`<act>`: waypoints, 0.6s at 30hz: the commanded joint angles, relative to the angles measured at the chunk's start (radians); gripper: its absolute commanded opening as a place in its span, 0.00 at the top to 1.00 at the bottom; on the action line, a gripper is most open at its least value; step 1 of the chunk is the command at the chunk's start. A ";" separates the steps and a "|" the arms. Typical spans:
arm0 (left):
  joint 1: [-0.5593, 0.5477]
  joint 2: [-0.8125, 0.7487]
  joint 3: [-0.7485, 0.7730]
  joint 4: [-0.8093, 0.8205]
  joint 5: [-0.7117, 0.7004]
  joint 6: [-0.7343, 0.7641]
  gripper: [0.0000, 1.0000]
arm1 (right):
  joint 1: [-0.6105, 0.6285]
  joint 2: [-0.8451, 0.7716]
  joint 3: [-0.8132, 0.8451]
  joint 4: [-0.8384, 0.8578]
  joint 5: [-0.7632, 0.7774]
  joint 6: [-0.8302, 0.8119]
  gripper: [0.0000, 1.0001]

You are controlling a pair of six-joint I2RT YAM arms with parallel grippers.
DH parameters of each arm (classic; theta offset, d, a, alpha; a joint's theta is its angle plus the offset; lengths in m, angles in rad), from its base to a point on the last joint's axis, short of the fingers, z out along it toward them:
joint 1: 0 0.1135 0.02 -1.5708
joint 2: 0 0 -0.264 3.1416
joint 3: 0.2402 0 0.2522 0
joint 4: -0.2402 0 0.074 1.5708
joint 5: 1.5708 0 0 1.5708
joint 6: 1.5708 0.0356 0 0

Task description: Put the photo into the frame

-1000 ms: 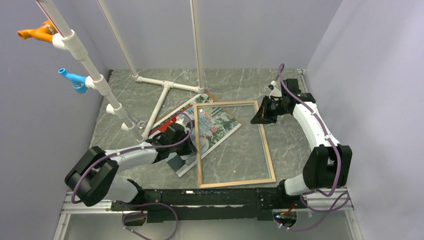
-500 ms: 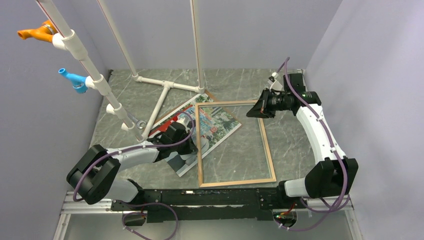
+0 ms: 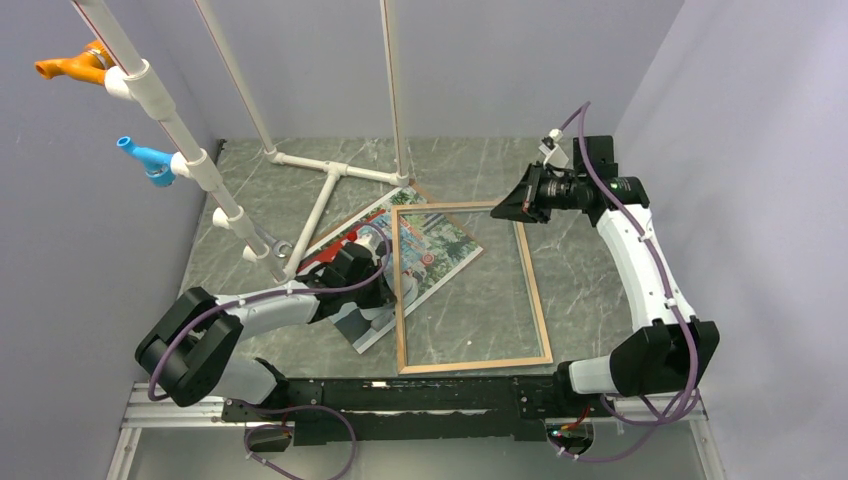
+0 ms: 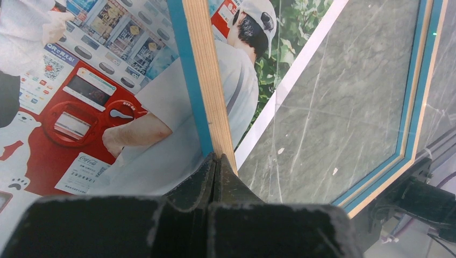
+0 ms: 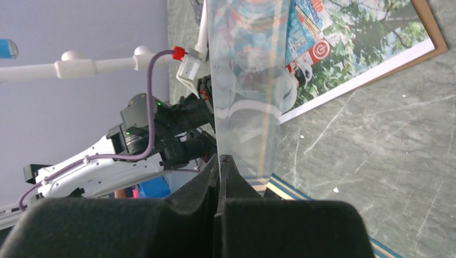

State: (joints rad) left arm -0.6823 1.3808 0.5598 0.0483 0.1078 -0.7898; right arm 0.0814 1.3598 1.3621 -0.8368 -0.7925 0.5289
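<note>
Two end effectors (image 4: 215, 160) (image 5: 219, 161) clamp the frame (image 3: 475, 362) and its clear sheet (photo (image 4: 80, 80) partly beneath).

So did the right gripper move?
Yes. Against the white pipe stand, the right gripper has gone toward the back of the table and a little left.

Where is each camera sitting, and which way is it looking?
Top external: high behind the robot, looking down at the table; left arm and right arm show whole.
Left wrist: on the left arm, looking along its shut left claw at the frame rail it pinches, over the photo.
Right wrist: on the right arm, looking along the right claw, shut on the clear sheet's edge, toward the left arm.
Shared: both wrist views show frame and photo.
</note>
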 commanded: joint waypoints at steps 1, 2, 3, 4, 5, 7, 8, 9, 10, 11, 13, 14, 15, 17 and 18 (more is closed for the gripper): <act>-0.002 0.027 0.005 -0.073 -0.049 0.045 1.00 | 0.001 -0.002 0.084 0.037 -0.046 0.034 1.00; -0.001 0.027 0.007 -0.076 -0.050 0.047 1.00 | 0.002 -0.002 0.087 0.042 -0.049 0.037 1.00; -0.002 0.030 0.006 -0.077 -0.051 0.047 1.00 | 0.002 -0.001 0.089 0.045 -0.049 0.041 1.00; -0.001 0.029 0.007 -0.079 -0.052 0.049 1.00 | 0.003 0.000 0.092 0.041 -0.046 0.043 1.00; -0.001 0.031 0.008 -0.078 -0.052 0.050 1.00 | 0.005 0.001 0.094 0.040 -0.044 0.043 1.00; -0.001 0.033 0.010 -0.079 -0.051 0.050 1.00 | 0.015 0.002 0.090 0.043 -0.040 0.047 1.00; -0.002 0.035 0.011 -0.079 -0.050 0.050 1.00 | 0.020 0.002 0.086 0.047 -0.037 0.049 1.00; -0.001 0.037 0.012 -0.078 -0.051 0.050 1.00 | 0.025 0.002 0.079 0.053 -0.031 0.051 1.00; -0.001 0.040 0.013 -0.082 -0.050 0.050 1.00 | 0.032 0.004 0.073 0.052 -0.023 0.050 1.00; -0.002 0.042 0.015 -0.083 -0.049 0.050 1.00 | 0.040 0.008 0.067 0.054 -0.017 0.048 1.00; -0.002 0.047 0.017 -0.086 -0.048 0.053 1.00 | 0.049 0.013 0.049 0.061 -0.014 0.049 1.00; -0.001 0.047 0.017 -0.087 -0.049 0.053 1.00 | 0.053 0.015 0.042 0.069 -0.012 0.051 1.00; -0.001 0.047 0.017 -0.089 -0.050 0.054 1.00 | 0.056 0.018 0.034 0.077 -0.009 0.055 1.00; -0.001 0.047 0.018 -0.094 -0.053 0.056 1.00 | 0.061 0.024 0.028 0.080 -0.006 0.054 1.00; -0.001 0.047 0.018 -0.097 -0.056 0.057 1.00 | 0.062 0.027 0.026 0.080 -0.006 0.053 1.00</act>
State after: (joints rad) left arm -0.6823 1.3933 0.5785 0.0288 0.1081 -0.7738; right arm 0.1356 1.3773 1.3933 -0.8093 -0.7918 0.5579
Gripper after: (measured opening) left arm 0.009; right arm 0.007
